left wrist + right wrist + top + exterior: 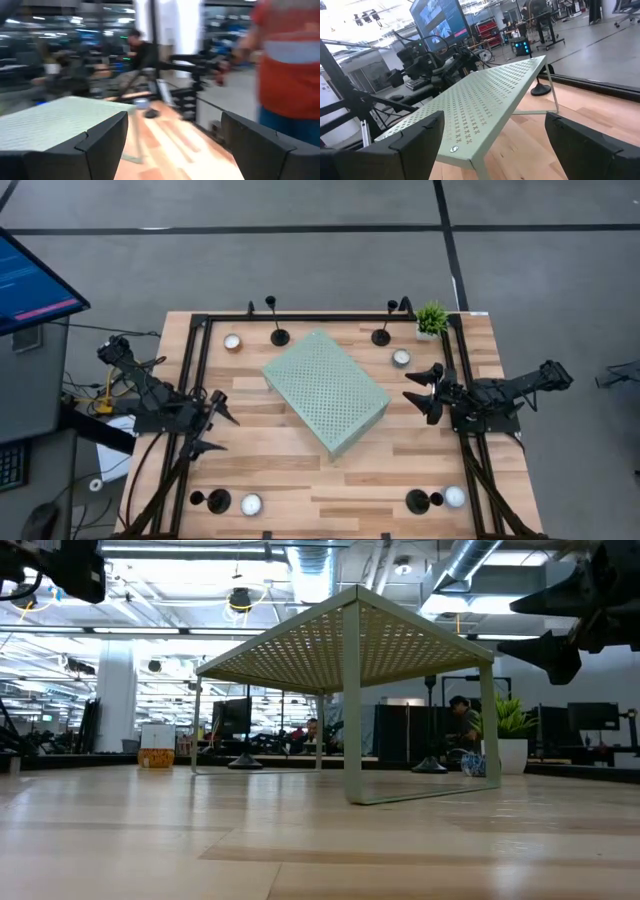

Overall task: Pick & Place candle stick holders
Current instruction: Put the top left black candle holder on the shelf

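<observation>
Bright overhead light (left wrist seemingly blurred)

Wood-plank table; matte perforated green metal shelf.

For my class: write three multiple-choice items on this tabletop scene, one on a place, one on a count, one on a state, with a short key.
1. Where is the green perforated stand?
A. table middle
B. far-left corner
C. on the floor

2. How many black candle stick holders stand on the table?
A. two
B. four
C. six

3. How are the left gripper and right gripper?
A. both open, empty
B. both holding holders
C. one holding a tealight

Key: A, it sits centrally; B, two at the far edge, two at the near edge; A, fingers spread, nothing between.
</observation>
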Available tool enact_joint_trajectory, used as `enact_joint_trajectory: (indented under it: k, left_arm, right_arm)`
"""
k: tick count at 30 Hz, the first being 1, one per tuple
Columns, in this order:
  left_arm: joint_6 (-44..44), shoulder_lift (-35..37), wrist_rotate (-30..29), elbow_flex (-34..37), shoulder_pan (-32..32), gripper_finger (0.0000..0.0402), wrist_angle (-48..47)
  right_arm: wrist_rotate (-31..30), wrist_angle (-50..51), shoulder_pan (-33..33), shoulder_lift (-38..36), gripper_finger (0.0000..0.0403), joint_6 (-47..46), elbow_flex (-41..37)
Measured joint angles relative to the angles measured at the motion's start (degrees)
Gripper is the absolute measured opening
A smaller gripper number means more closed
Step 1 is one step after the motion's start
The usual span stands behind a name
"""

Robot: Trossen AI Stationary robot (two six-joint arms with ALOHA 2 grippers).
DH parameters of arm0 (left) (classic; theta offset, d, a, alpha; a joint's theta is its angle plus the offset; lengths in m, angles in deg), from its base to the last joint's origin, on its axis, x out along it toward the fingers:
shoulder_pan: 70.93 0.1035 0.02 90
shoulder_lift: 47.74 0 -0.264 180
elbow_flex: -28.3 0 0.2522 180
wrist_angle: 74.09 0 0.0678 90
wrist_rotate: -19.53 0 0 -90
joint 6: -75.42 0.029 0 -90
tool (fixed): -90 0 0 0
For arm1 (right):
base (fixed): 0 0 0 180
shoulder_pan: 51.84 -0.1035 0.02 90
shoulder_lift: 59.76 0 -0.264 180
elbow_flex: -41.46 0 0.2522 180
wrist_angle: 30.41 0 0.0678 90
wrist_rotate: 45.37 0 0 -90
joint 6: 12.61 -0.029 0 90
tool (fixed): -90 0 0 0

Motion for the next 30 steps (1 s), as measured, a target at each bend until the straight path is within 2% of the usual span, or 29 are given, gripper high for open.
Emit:
enact_joint_trajectory:
  k: [4,7,15,20,28,30]
  left_arm:
    - [0.0,-1.2,-11.8,0.0,0.0,0.032,1.0]
    - [-0.7,-2.5,-16.8,0.0,0.0,0.032,2.0]
    - [-14.5,-8.1,-15.7,0.0,0.0,0.032,9.9]
    - [-17.8,-11.8,-16.0,0.0,0.0,0.032,16.8]
    - [-19.3,-17.1,-24.8,0.0,0.0,0.032,19.9]
    - [-19.1,-18.2,-28.8,0.0,0.1,0.032,20.7]
  right_arm:
    - [0.0,0.0,0.0,0.0,0.0336,0.1,0.0]
    - [0.0,0.0,0.0,0.0,0.0336,0.1,0.0]
    - [0.0,0.0,0.0,0.0,0.0336,0.0,0.0]
    - [0.0,0.0,0.0,0.0,0.0336,0.0,0.0]
    - [0.0,0.0,0.0,0.0,0.0336,0.0,0.0]
    - [0.0,0.0,0.0,0.0,0.0336,0.0,0.0]
